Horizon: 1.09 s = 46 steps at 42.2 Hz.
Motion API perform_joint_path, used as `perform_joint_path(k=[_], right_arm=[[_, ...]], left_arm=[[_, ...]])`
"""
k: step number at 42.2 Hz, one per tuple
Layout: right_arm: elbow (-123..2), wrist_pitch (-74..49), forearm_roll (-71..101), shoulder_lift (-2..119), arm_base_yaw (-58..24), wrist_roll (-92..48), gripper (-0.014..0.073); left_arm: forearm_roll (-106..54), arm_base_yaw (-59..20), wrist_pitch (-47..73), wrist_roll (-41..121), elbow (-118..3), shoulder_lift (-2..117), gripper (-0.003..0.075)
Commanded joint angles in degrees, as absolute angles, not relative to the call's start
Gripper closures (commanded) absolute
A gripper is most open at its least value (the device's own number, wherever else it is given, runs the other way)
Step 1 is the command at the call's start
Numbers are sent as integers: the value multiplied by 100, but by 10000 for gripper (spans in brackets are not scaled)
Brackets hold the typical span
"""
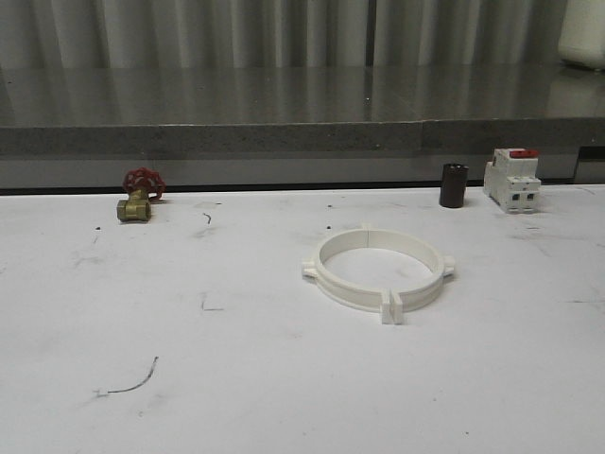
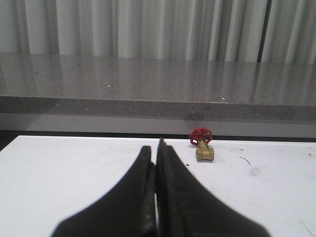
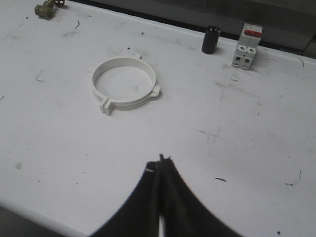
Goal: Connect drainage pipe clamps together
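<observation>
The two white drainage pipe clamps [image 1: 378, 270] lie flat on the white table as one closed ring, their end tabs meeting at the front and at the back. The right wrist view shows the same ring of clamps [image 3: 123, 82] lying well beyond my right gripper [image 3: 160, 160], which is shut with nothing between its black fingers. My left gripper [image 2: 156, 148] is shut and empty too, well above bare table, with the brass valve ahead of it.
A brass valve with a red handwheel [image 1: 139, 196] stands at the back left. A dark cylinder [image 1: 454, 184] and a white breaker with a red top [image 1: 511, 178] stand at the back right. A grey ledge [image 1: 284, 132] runs behind the table.
</observation>
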<state>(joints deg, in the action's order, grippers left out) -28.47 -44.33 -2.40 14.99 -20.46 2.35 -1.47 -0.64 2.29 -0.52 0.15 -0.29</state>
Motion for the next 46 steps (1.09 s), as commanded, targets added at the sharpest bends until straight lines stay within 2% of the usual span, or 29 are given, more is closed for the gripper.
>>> perform_joint_path(k=[1,9,19,25,31,46], right_arm=[[-2992,-3990,-260,1544,-2035,235,711],[-2756,-3717,-342,1327,-1883,235,711],[-1047,-1204,-166,230,-658,235,711],[-229,-394,-166,-123,-265,235,711],[153,98,-161,-155,-195,235,711],[134,88,-161,-149,-195,235,711]], left_arm=[[-145,-46,-253,-92,158,-100,741],[-145,-46,-253,-92,158,-100,741],[-145,-46,-253,-92,158,-100,741],[-145,-46,-253,-92,158,-90,741],[-145,-46,-253,-92,158,-90,741],[-145,-46,-253,-92,158,-90,741]])
